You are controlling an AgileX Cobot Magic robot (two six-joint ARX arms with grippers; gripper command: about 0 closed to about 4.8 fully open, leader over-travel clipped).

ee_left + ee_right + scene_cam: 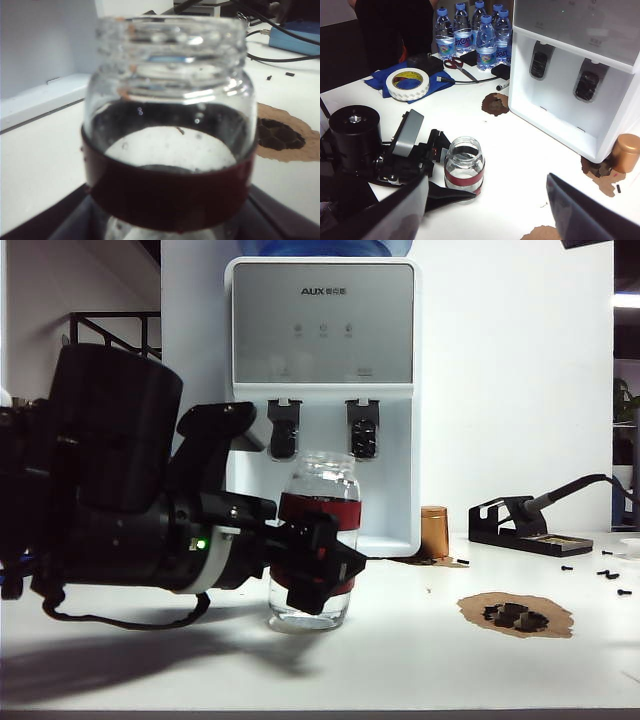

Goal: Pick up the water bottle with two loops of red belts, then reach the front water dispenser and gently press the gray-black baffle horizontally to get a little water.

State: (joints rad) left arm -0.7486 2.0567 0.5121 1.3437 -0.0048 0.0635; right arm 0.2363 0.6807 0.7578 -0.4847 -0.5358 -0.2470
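Only from right wrist: blue-capped bottles (470, 32) far behind. Left gripper (318, 565) level, clamped around water bottle (318, 540) before water dispenser (322, 390). Right gripper (485, 210) raised, spread wide, empty.

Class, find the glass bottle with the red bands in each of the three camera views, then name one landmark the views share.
Exterior view: water bottle stands low centre, before the water dispenser, left gripper around it.
Left wrist view: the bottle fills the frame.
Right wrist view: the bottle stands on the table in the left gripper.
Shared landmark: the brown patch.
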